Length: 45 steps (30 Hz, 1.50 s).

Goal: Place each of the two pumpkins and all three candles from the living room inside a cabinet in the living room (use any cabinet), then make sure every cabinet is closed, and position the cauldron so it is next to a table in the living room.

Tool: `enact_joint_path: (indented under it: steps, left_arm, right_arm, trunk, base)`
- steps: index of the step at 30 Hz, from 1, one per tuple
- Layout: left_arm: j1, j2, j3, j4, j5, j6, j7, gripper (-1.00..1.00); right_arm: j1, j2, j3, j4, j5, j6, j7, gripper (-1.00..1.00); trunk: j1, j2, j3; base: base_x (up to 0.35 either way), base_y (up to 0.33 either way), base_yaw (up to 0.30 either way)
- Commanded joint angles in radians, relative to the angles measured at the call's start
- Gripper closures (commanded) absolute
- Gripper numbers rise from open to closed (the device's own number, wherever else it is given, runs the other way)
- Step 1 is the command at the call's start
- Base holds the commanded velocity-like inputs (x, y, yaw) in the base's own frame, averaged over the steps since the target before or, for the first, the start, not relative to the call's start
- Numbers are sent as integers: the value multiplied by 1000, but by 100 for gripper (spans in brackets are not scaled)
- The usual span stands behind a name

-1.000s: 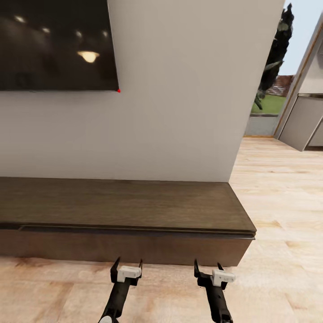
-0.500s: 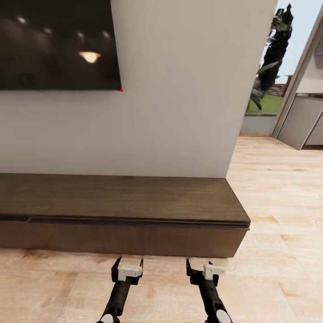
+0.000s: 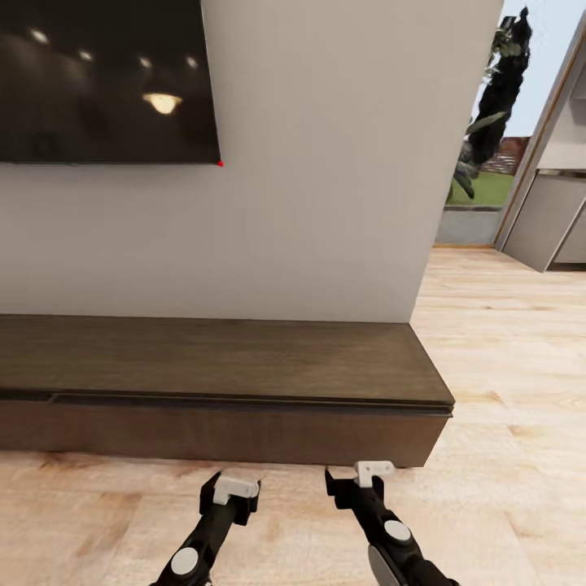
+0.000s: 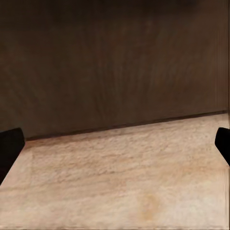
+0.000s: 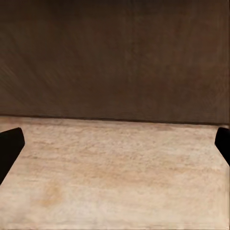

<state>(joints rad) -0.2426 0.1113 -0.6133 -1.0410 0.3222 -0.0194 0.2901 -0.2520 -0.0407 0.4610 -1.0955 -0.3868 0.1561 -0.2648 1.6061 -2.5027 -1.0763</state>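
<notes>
Pale wooden floor runs under the long, low, dark brown wood cabinet at twelve o'clock, its fronts shut. Left gripper and right gripper hang before it, jaws spread and empty. Judging by this, stowing remains undone.

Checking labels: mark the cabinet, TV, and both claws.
cabinet (image 3: 228, 358): head view, on its dark top surface.
TV (image 3: 98, 81): head view, on the black screen.
left claw (image 3: 232, 482): head view, between its fingertips.
right claw (image 3: 352, 476): head view, between its fingertips.
</notes>
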Motion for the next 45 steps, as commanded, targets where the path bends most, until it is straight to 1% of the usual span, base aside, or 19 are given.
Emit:
enact_joint_path:
  steps: [1, 4, 5, 6, 9, 15, 19, 22, 27, 39, 45]
  left_arm:
    - [2, 5, -5, -18, 12, 13, 9, -100]
    - [17, 13, -5, -84, 17, 57, 10, -100]
    - [36, 16, -3, -115, 18, 77, 11, -100]
    - [44, 16, -2, -126, 19, 84, 12, -100]
    - [53, 17, -1, -139, 21, 93, 12, -100]
    - [56, 18, 0, -144, 26, 97, 12, -100]
    - [57, 18, 3, -144, 27, 98, 11, -100]
    - [57, 18, 27, -145, 27, 98, 11, -100]
    - [57, 18, 42, -143, 27, 97, 11, -100]
    - [57, 16, 46, -136, 25, 82, 15, -100]
    - [57, 16, 46, -136, 26, 85, 14, -100]
  right_arm:
    - [-1, -2, 4, -9, -6, 17, -9, -100]
    - [0, -5, -3, -28, -5, 46, -12, -100]
    - [0, -6, -22, -36, -4, 56, -15, -100]
    - [0, -7, -32, -42, -1, 60, -16, -100]
    - [1, -8, -45, -60, 4, 67, -16, -100]
    - [27, -4, -52, -95, 2, 60, -20, -100]
    - [34, -6, -50, -99, 5, 85, -18, -100]
    - [35, -8, -50, -99, 8, 95, -14, -100]
    - [36, -8, -52, -97, 7, 91, -13, -100]
    - [36, -7, -52, -92, 6, 87, -13, -100]
    - [36, -5, -47, -89, 7, 98, -12, -100]
  trunk:
    - [0, 0, -1]
    - [0, 0, -1]
    - [0, 0, -1]
    - [0, 0, -1]
    - [0, 0, -1]
    - [0, 0, -1]
    - [0, 0, -1]
    - [0, 0, -1]
    - [0, 0, 0]
    - [0, 0, 8]
    - [0, 0, 10]
  base:
    - [0, 0, 0]
    - [0, 0, 0]
    - [0, 0, 0]
    - [0, 0, 0]
    - [0, 0, 0]
    - [0, 0, 0]
    - [0, 0, 0]
    - [0, 0, 0]
    - [-5, 0, 25]
    - [-208, 118, 236]
    - [-78, 50, 283]
